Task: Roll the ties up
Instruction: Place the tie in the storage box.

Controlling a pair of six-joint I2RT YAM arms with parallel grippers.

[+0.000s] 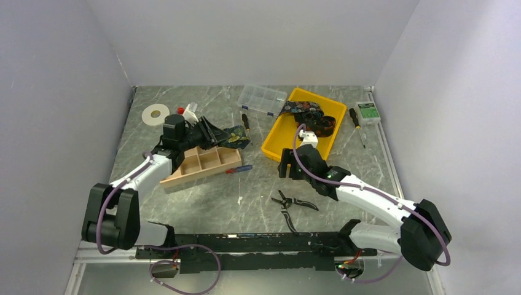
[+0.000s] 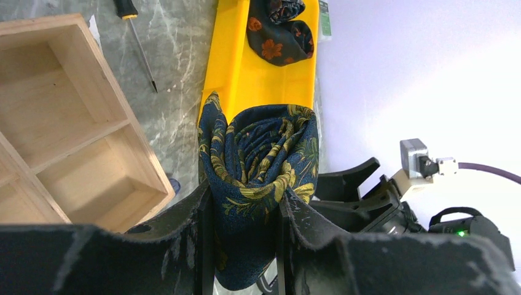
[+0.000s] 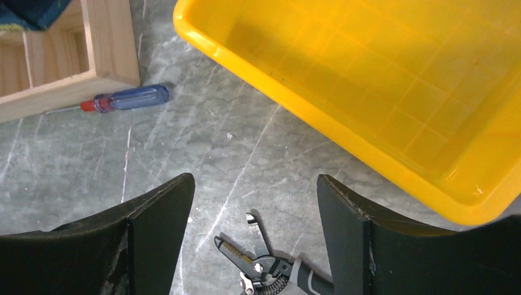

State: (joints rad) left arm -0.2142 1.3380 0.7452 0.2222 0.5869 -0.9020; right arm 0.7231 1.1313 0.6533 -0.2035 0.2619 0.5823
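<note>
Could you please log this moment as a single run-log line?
left claw: shut on rolled tie, near wooden tray | right claw: open, empty, above table beside yellow bin | other ties in bin

The left gripper (image 2: 246,196) clamps a rolled navy tie (image 2: 261,153) with yellow flowers between its black jaws; the end of the coil faces the camera. Behind it lies a yellow tray (image 2: 258,80), and a second tie (image 2: 279,37) with orange flowers lies at its far end. A wooden box (image 2: 55,123) stands on the left, with a screwdriver (image 2: 140,52) near it.
</note>
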